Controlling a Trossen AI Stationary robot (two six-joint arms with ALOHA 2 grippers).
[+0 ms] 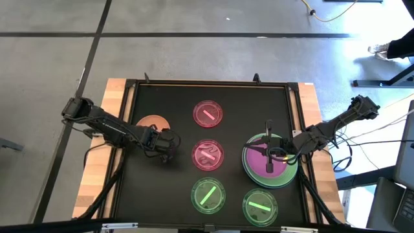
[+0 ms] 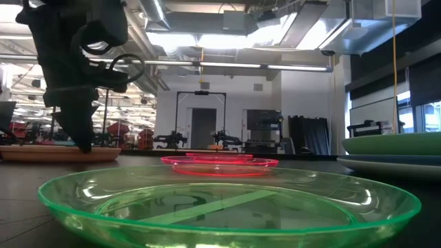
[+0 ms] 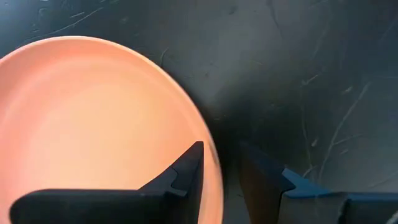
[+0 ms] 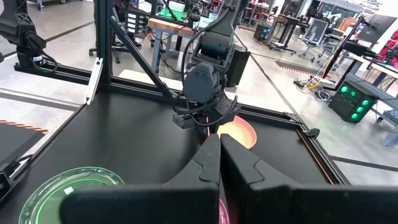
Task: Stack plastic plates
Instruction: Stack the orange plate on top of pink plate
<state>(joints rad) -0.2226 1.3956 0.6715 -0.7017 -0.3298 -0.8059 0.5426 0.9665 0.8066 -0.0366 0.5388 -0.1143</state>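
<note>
The orange plate (image 1: pixel 153 122) (image 3: pixel 93 118) lies flat on the black mat at its left side. My left gripper (image 1: pixel 165 146) (image 3: pixel 230 165) is open and points down at the plate's rim on the side nearer the table's middle. One finger is over the plate and the other over the mat beside it. The purple plate (image 1: pixel 266 163) tops a stack of green, blue and white plates (image 2: pixel 393 150) at the right. My right gripper (image 1: pixel 269 153) (image 4: pixel 219 149) is shut above the purple plate. Two pink plates (image 1: pixel 207 114) (image 1: pixel 207 154) and two green ones (image 1: pixel 207 195) (image 1: pixel 260 206) lie apart. My left gripper stands astride the orange plate's rim (image 3: pixel 208 140) from above, pointing down, one fingertip (image 3: pixel 191 157) over the plate's inside and the other (image 3: pixel 268 169) over the mat outside it. Whether either finger touches the plate, I cannot tell.
The black mat (image 1: pixel 174 188) sits inside a raised dark frame on the wooden table (image 1: pixel 110 103). The small plates fill the mat's middle and near part. Bare mat lies along the far edge and the near left corner. The low view looks across a green plate (image 2: pixel 227 200).
</note>
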